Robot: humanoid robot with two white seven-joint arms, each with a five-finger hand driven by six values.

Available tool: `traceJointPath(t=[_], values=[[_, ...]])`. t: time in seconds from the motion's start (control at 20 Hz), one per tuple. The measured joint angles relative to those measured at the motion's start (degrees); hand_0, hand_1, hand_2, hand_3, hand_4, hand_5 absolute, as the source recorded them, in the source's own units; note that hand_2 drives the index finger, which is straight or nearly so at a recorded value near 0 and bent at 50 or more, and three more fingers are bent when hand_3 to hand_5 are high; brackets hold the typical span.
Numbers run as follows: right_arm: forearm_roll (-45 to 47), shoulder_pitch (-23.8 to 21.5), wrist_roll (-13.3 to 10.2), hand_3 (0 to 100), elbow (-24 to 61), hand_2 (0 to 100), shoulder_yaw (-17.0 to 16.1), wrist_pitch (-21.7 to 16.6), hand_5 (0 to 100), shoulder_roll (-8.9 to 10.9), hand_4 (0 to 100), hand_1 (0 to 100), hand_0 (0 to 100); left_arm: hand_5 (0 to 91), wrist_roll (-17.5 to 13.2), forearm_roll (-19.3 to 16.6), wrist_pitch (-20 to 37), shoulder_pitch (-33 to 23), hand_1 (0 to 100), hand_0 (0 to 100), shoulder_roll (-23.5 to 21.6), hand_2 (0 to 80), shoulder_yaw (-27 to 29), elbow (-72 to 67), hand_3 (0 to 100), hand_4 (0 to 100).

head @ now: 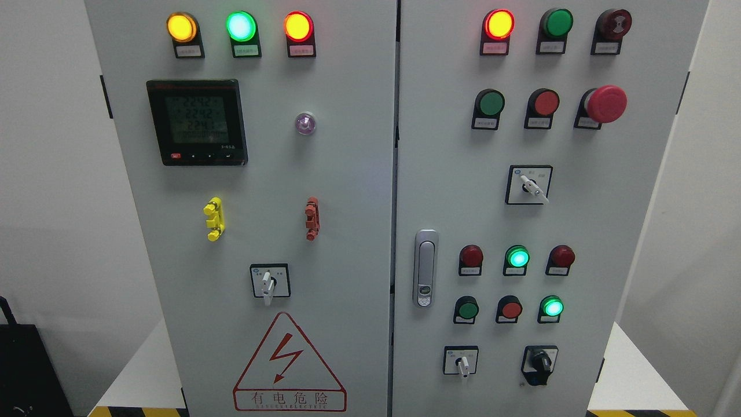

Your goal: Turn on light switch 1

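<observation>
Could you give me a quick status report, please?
Both hands out of view. Grey two-door control cabinet ahead, switches untouched; which is switch 1, cannot tell. Nothing blocking the panel.

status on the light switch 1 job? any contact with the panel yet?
Done: nothing visible. Neither hand is in the head view, so there is no contact with the electrical cabinet.
In hand: nothing; the camera just faces both doors, with several indicator lamps lit, such as the green lamp at top left.
Left: the whole task. The labels are too small to read, so I cannot tell which control is switch 1; the white-handled selector switch is one candidate.
</observation>
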State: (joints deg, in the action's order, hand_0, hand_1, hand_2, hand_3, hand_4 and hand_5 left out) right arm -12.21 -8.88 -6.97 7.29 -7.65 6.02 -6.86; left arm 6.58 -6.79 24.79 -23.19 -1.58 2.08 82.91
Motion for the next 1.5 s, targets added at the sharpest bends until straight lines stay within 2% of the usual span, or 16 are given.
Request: traceJointPath(t=[0.1, 0.2, 0.35, 0.6, 0.7, 0.75, 0.85, 1.5], values=[[0.0, 0.0, 0.0, 0, 0.0, 0, 0.0, 0.0, 0, 0.0, 0, 0, 5, 53.5, 0.0, 0.5, -2.5, 0.0, 42, 36, -0.1, 42.0, -0.3, 3.4, 59, 71], [0.0, 0.0, 0.0, 0, 0.0, 0, 0.0, 0.0, 0, 0.0, 0, 0, 5, 55.9, -0.1, 1.0, -4.3, 0.1, 48, 31, -0.1, 44.4, -0.6, 6.5, 60, 72], [0.0, 0.0, 0.1, 0, 0.0, 0, 0.0, 0.0, 0, 0.0, 0, 0, 5, 58.5, -0.2, 2.1, -7.7, 0.9, 51, 26, 0.3, 47.9, -1.0, 10.6, 65, 74], [0.0, 0.0, 0.1, 0, 0.0, 0, 0.0, 0.0, 0, 0.0, 0, 0, 5, 64.9, 0.8, 4.1, -15.1, 3.5, 56, 23, 0.8, 49.7, -1.4, 16.8, 68, 76], [0.0, 0.0, 0.1, 0, 0.0, 0, 0.0, 0.0, 0, 0.0, 0, 0, 5, 66.3, 2.0, 4.3, -17.3, 4.6, 58, 14, 0.9, 50.4, -1.8, 19.1, 69, 77], [0.0, 0.0, 0.1, 0, 0.0, 0, 0.0, 0.0, 0, 0.0, 0, 0, 5, 67.0, 2.8, 4.4, -18.2, 5.1, 57, 6, 1.0, 50.9, -2.1, 20.0, 70, 77], [0.0, 0.0, 0.1, 0, 0.0, 0, 0.0, 0.0, 0, 0.0, 0, 0, 5, 67.4, 3.8, 4.5, -19.6, 6.3, 56, 1, 1.1, 51.7, -2.5, 21.8, 71, 78], [0.0, 0.0, 0.1, 0, 0.0, 0, 0.0, 0.0, 0, 0.0, 0, 0, 5, 68.8, 6.0, 4.1, -27.0, 13.2, 54, 0, 1.7, 54.4, -4.9, 29.1, 73, 79]])
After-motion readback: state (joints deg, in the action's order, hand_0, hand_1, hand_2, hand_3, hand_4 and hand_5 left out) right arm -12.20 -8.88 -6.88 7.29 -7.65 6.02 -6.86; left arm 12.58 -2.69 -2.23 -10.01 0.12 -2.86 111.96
